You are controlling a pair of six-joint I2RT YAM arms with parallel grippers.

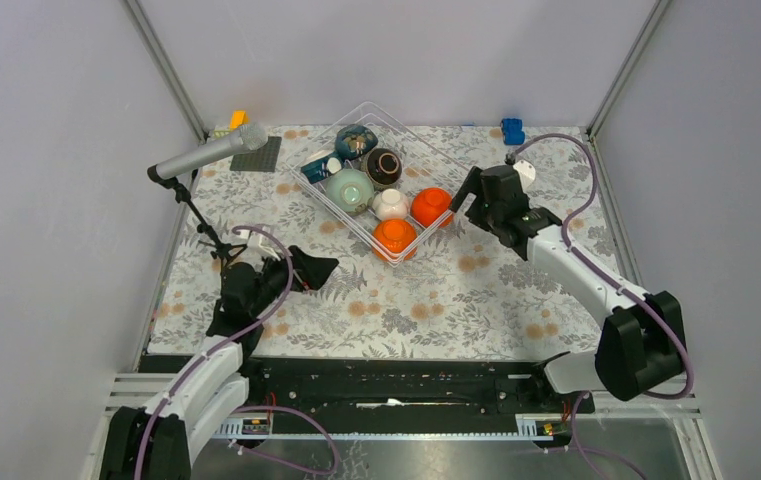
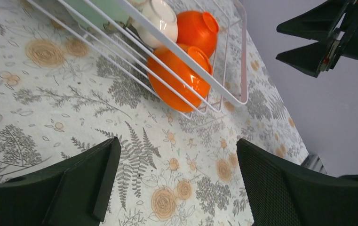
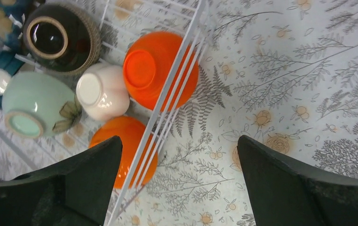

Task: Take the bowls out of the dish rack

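Right claw: hanging released and empty above the dish rack rim, beside an orange bowl.
Left claw: hovering released, empty, over the floral worktop.
Bowls: all sitting inside the rack.

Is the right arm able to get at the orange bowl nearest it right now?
Probably yes: the right gripper is open beside the dish rack, nothing covers that orange bowl from above, though its wire wall blocks a sideways approach.
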